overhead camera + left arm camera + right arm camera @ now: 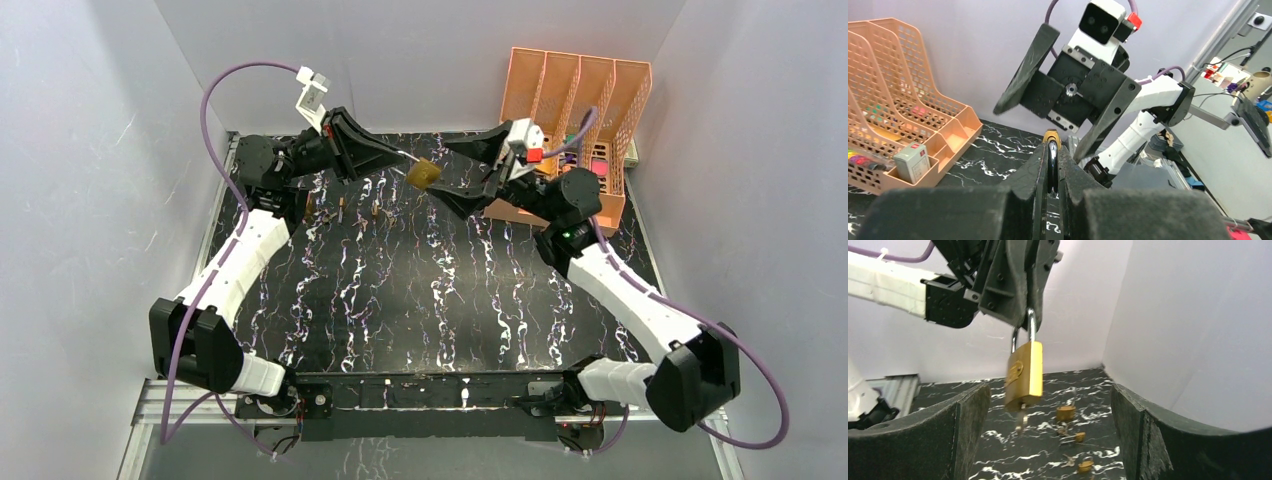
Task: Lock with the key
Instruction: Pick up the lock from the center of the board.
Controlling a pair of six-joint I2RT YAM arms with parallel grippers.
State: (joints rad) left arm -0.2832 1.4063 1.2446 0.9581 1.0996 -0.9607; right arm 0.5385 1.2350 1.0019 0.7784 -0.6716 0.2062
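My left gripper (400,153) is shut on the steel shackle (1052,165) of a brass padlock (423,174) and holds it in the air above the far middle of the table. In the right wrist view the padlock (1023,374) hangs from the left fingers (1018,285), with a key (1021,420) sticking out of its underside. My right gripper (466,172) is wide open; its fingers (965,420) stand either side of the padlock without touching it.
Several small brass padlocks (1065,412) and loose keys (1069,460) lie on the black marbled table (420,290) below. An orange mesh file organiser (575,110) stands at the back right. White walls enclose the table on three sides.
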